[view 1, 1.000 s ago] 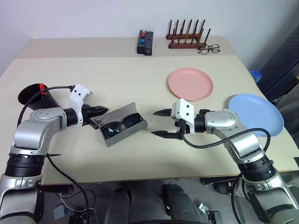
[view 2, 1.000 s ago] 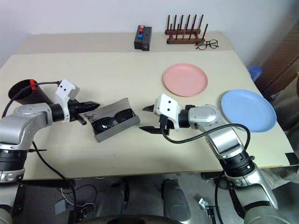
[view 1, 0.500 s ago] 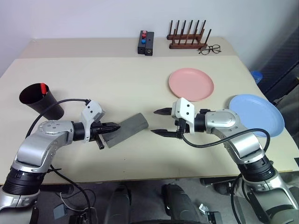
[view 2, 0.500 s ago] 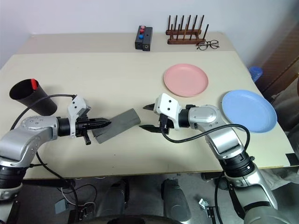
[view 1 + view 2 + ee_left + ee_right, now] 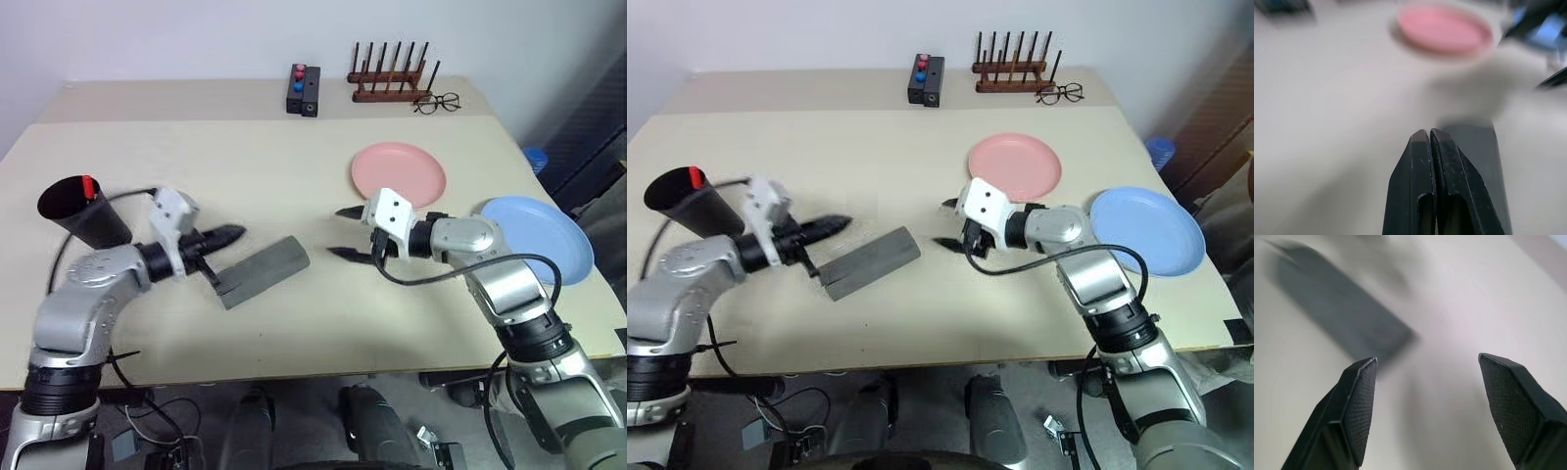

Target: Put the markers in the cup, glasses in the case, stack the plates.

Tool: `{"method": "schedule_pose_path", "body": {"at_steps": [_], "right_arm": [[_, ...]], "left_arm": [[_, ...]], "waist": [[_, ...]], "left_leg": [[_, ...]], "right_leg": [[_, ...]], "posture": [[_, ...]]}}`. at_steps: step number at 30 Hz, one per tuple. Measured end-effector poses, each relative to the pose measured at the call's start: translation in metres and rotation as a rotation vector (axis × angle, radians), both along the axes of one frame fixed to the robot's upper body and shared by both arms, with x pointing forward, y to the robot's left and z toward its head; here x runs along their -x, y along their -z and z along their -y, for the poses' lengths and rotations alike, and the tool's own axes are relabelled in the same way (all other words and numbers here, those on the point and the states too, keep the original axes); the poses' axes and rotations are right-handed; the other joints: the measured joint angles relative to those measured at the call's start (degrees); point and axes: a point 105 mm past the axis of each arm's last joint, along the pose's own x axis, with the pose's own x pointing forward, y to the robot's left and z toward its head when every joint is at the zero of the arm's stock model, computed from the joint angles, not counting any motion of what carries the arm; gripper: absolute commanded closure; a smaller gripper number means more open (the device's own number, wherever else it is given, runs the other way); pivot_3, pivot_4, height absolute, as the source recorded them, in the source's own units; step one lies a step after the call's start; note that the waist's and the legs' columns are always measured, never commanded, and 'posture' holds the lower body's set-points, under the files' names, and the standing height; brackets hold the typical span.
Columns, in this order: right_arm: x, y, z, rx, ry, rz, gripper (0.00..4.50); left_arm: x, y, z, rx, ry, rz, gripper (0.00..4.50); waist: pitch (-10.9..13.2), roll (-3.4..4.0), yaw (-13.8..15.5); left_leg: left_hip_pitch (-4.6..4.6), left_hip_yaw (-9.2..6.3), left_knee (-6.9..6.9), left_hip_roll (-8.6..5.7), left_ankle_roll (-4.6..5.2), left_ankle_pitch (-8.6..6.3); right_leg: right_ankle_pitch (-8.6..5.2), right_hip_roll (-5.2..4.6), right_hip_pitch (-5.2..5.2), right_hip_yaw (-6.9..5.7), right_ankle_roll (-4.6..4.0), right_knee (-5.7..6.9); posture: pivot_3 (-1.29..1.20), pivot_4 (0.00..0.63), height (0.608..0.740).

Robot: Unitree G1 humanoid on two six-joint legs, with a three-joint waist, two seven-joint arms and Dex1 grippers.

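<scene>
Grey case [image 5: 262,271] lies closed on your beige table [image 5: 245,166], just beside the left gripper [image 5: 231,234], whose fingers are pressed together. Your right gripper [image 5: 345,232] hovers spread and empty between case and pink plate [image 5: 399,174]; blue plate [image 5: 539,238] sits near the table's right edge.

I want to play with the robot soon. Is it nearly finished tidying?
Partly. The grey case lies shut on the table, so the sunglasses part looks done. A red-capped marker pokes out of the black cup; I can't spot the second. Nothing is in hand: the left claw is shut and empty, the right claw open. Left to do: the pink plate and blue plate lie apart, unstacked.
</scene>
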Motion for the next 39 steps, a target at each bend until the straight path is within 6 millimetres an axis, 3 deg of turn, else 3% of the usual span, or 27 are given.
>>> {"method": "schedule_pose_path", "body": {"at_steps": [2, 5, 10, 13, 18, 24, 28, 31, 35, 37, 39], "right_arm": [[-0.019, 0.003, 0.017, 0.033, 0.124, 0.018, 1.12], [-0.041, 0.01, 0.042, 0.108, 0.272, 0.041, 1.12], [-0.058, 0.035, 0.069, 0.261, 0.357, 0.058, 1.12], [-0.065, 0.036, 0.075, 0.302, 0.371, 0.088, 2.06], [-0.071, 0.042, 0.081, 0.328, 0.394, 0.096, 4.46], [-0.073, 0.036, 0.08, 0.325, 0.381, 0.143, 4.46], [-0.063, 0.015, 0.075, 0.329, 0.295, 0.247, 4.46], [-0.049, -0.014, 0.088, 0.302, 0.266, 0.287, 4.46], [-0.016, -0.039, 0.143, 0.325, 0.319, 0.245, 4.46], [0.002, -0.034, 0.172, 0.361, 0.367, 0.171, 4.46], [0.025, -0.017, 0.198, 0.426, 0.398, 0.065, 4.46]], "left_arm": [[0.01, -0.003, -0.003, 0.013, 0.007, 0.029, 4.45], [0.03, 0.007, -0.003, 0.028, 0.043, -0.007, 4.45], [0.045, 0.014, -0.002, -0.014, 0.061, -0.037, 4.45], [0.047, 0.011, 0.0, -0.02, 0.065, -0.02, 4.5], [0.052, 0.012, 0.006, -0.034, 0.076, -0.007, 4.5], [0.053, 0.022, 0.014, -0.04, 0.092, -0.037, 4.5], [0.05, 0.021, 0.025, -0.032, 0.119, -0.03, 4.5], [0.047, 0.02, 0.033, -0.029, 0.147, -0.019, 4.5], [0.044, 0.023, 0.049, -0.019, 0.212, -0.015, 4.5], [0.043, 0.027, 0.06, -0.008, 0.254, -0.012, 4.5], [0.043, 0.029, 0.072, 0.003, 0.309, 0.0, 4.5]], "waist": [[0.0, 0.01, 0.13], [0.0, 0.01, 0.23], [0.0, 0.01, 0.17], [0.0, 0.01, 0.09], [0.02, 0.03, 0.08], [0.02, 0.04, 0.15], [0.07, 0.11, 0.28], [0.08, 0.13, 0.5], [0.08, 0.14, 1.27], [0.06, 0.13, 1.56], [0.04, 0.18, 1.78]], "left_leg": [[0.0, 0.02, -0.01, 0.0, 0.0, 0.0], [-0.03, 0.02, 0.0, -0.01, 0.0, 0.0], [-0.01, 0.04, 0.04, -0.01, 0.0, 0.0], [-0.01, 0.05, 0.04, 0.0, 0.0, 0.0], [-0.01, 0.06, 0.0, 0.0, 0.0, 0.0], [-0.01, 0.06, 0.02, -0.01, 0.0, 0.0], [-0.03, 0.05, 0.02, -0.01, 0.0, 0.0], [-0.05, 0.05, 0.03, -0.02, 0.0, 0.0], [-0.03, 0.06, 0.04, -0.02, 0.0, 0.0], [0.0, 0.06, 0.08, -0.02, 0.0, 0.0], [0.02, 0.08, 0.1, -0.02, 0.01, 0.0]], "right_leg": [[0.0, -0.01, -0.01, 0.01, 0.0, -0.02], [-0.01, -0.02, -0.01, 0.01, -0.02, -0.04], [0.02, -0.02, -0.01, 0.03, -0.09, -0.06], [0.03, -0.01, -0.01, 0.04, -0.08, -0.06], [0.02, -0.01, -0.01, 0.04, -0.07, -0.07], [0.03, -0.01, -0.01, 0.05, -0.07, -0.06], [0.02, -0.01, -0.01, 0.04, -0.05, -0.07], [0.02, -0.01, 0.0, 0.04, -0.05, -0.08], [0.01, -0.03, 0.04, 0.05, -0.05, -0.14], [0.01, -0.02, 0.06, 0.05, -0.07, -0.13], [0.01, -0.02, 0.09, 0.07, -0.07, -0.13]], "posture": [[0.0, 0.15, 0.74], [0.0, 0.15, 0.74], [0.0, 0.15, 0.74], [0.0, 0.15, 0.74], [0.0, 0.15, 0.74], [0.0, 0.15, 0.74], [0.0, 0.15, 0.74], [0.0, 0.15, 0.74], [0.0, 0.15, 0.74], [0.0, 0.15, 0.74], [0.0, 0.15, 0.74]]}}
